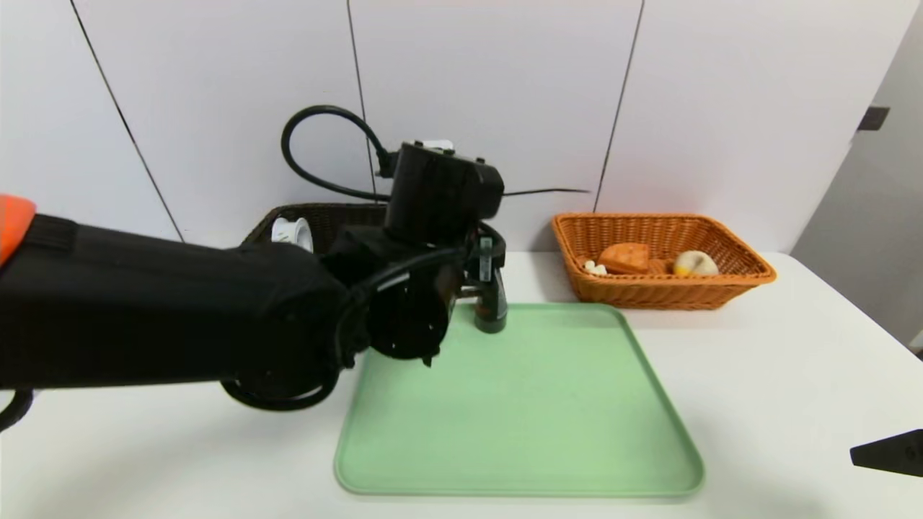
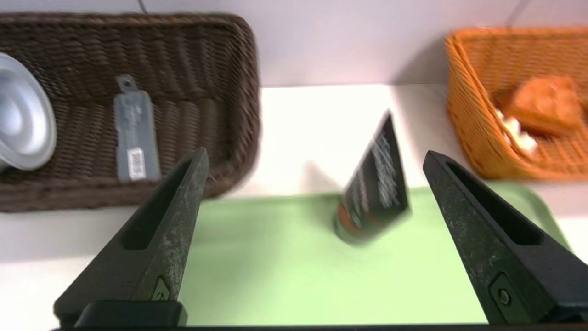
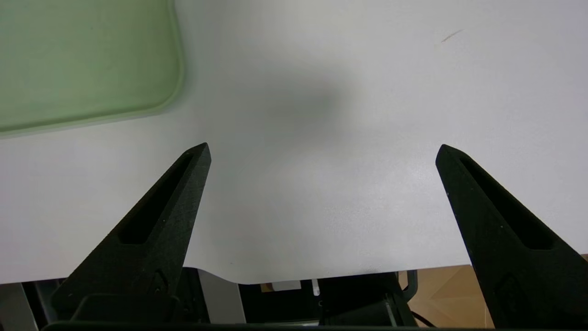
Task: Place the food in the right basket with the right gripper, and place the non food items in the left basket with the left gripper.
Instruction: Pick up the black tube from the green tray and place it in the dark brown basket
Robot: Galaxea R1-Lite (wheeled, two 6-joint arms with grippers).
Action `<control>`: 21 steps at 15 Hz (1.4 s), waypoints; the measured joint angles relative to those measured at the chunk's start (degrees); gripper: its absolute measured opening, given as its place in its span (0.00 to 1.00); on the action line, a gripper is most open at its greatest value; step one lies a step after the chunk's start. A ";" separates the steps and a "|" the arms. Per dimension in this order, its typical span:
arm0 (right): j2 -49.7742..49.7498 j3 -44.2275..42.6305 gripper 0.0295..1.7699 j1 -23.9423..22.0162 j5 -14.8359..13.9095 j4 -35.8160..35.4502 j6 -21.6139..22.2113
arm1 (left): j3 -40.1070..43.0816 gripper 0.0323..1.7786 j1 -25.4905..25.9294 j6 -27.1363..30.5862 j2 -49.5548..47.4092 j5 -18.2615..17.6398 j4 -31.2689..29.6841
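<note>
Tube: stood cap-down at the tray's far edge, centre frame, long axis near-upright and slightly tilted. Left gripper: spread wide, empty, tube framed ahead between its fingers. Right gripper: wide, parked lower right, farther off.

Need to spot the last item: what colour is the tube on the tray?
Dark green-black tube, best in the left wrist view.

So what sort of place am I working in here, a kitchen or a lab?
Likely a lab test bench, not a kitchen: a bare white table against plain white wall panels, a green tray and two wicker baskets staged for sorting.
</note>
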 joint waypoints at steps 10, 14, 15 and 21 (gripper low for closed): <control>0.46 1.30 0.96 -0.04 0.27 -2.51 -0.17 | 9.95 0.95 -8.31 -1.94 5.24 5.97 -10.74; 0.68 1.35 0.96 -0.04 0.16 -2.50 -0.20 | 10.31 0.95 -8.23 0.39 10.78 7.19 -18.36; 0.68 1.35 0.96 -0.15 0.20 -2.51 -0.22 | 10.30 0.95 -8.12 2.15 12.04 7.63 -20.75; 0.82 1.44 0.96 -0.39 0.33 -2.51 -0.33 | 8.08 0.95 -4.10 12.95 18.71 7.85 -34.18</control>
